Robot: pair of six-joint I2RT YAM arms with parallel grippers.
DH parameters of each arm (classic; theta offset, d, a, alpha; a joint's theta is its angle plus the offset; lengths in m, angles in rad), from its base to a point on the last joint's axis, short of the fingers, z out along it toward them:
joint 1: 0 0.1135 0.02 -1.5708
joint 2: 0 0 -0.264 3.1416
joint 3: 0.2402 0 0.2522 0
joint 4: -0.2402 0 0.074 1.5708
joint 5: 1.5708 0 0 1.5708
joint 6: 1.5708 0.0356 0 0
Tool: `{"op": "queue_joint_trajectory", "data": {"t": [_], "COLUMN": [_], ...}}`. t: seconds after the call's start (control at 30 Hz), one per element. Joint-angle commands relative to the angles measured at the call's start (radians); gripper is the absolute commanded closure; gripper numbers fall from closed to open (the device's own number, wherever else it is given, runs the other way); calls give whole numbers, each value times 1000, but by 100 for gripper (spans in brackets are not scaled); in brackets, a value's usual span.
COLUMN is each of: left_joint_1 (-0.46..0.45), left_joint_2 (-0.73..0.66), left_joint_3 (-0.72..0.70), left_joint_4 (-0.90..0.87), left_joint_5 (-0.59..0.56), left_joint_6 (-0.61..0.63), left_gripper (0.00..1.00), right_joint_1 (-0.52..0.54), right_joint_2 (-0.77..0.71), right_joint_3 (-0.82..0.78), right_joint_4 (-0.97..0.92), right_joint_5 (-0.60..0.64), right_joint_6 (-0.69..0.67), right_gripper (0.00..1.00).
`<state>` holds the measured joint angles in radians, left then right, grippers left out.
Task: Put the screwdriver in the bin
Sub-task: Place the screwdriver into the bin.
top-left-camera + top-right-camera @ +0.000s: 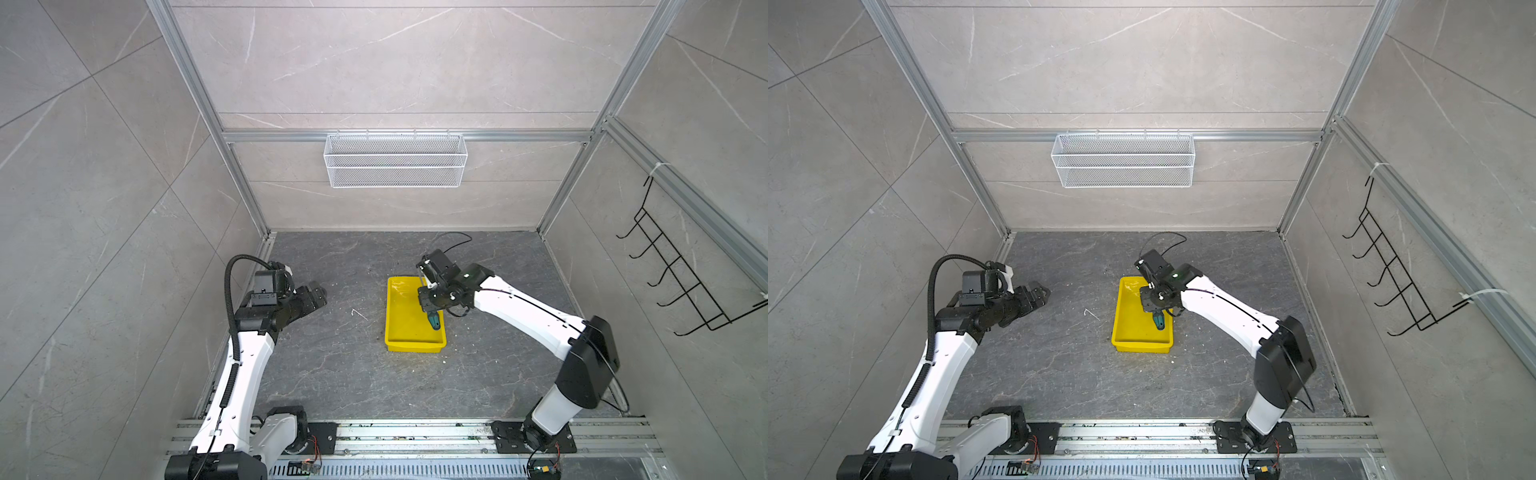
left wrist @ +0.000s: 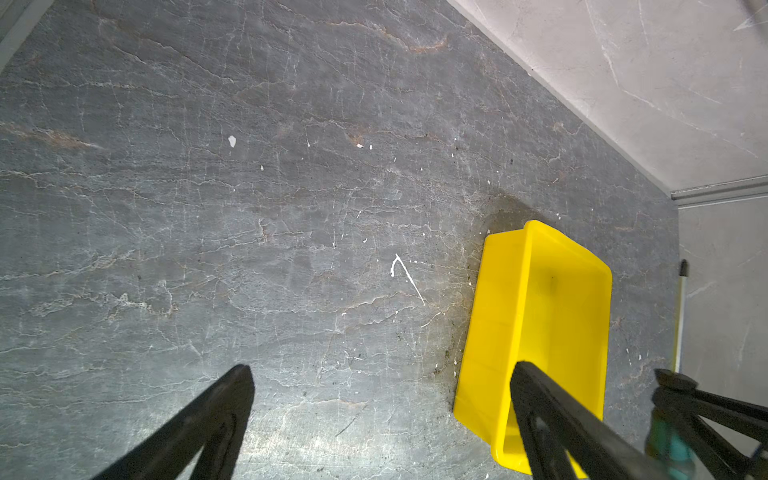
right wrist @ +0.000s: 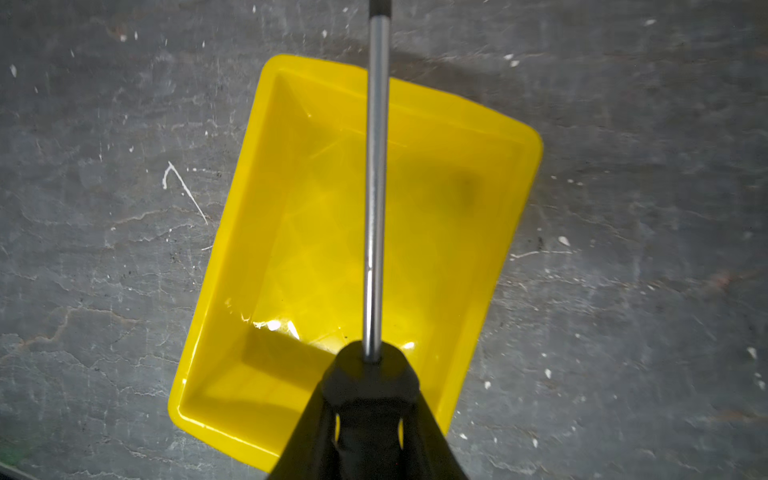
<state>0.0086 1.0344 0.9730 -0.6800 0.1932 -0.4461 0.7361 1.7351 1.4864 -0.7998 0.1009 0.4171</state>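
The yellow bin (image 1: 405,332) (image 1: 1133,332) lies on the dark stone floor, near the centre in both top views. My right gripper (image 1: 428,301) (image 3: 370,415) hangs over it, shut on the screwdriver's handle. The green handle end (image 1: 434,322) (image 1: 1158,322) sticks out over the bin's near right part. In the right wrist view the metal shaft (image 3: 376,187) runs across the bin (image 3: 316,208) and past its far rim. My left gripper (image 1: 316,295) (image 2: 382,374) is open and holds nothing, to the left of the bin (image 2: 552,316).
A white wire mesh basket (image 1: 395,160) hangs on the back wall. A black wire hook rack (image 1: 681,266) is mounted on the right wall. The arms' base rail (image 1: 415,432) runs along the front edge. Small white specks dot the floor.
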Motion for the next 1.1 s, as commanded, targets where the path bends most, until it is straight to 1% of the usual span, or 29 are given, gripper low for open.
{"op": "queue_joint_trajectory", "data": {"t": [0.0,0.23,0.6,1.0,1.07], "left_joint_1": [-3,-3,-3,-3,-3], "left_joint_2": [-20,-23,-15,-14,-14], "left_joint_3": [7,6,7,7,7], "left_joint_4": [5,3,3,3,3], "left_joint_5": [2,2,3,-1,-1], "left_joint_6": [1,3,1,1,3], "left_gripper": [0,0,0,0,0], "right_joint_1": [15,27,29,28,27], "right_joint_2": [71,172,231,303,308], "right_joint_3": [39,44,-18,-12,-9], "right_joint_4": [18,48,104,128,128], "right_joint_5": [-19,-33,-29,-26,-25], "right_joint_6": [-22,-18,-15,-29,-29], "right_gripper": [90,90,90,83,81]}}
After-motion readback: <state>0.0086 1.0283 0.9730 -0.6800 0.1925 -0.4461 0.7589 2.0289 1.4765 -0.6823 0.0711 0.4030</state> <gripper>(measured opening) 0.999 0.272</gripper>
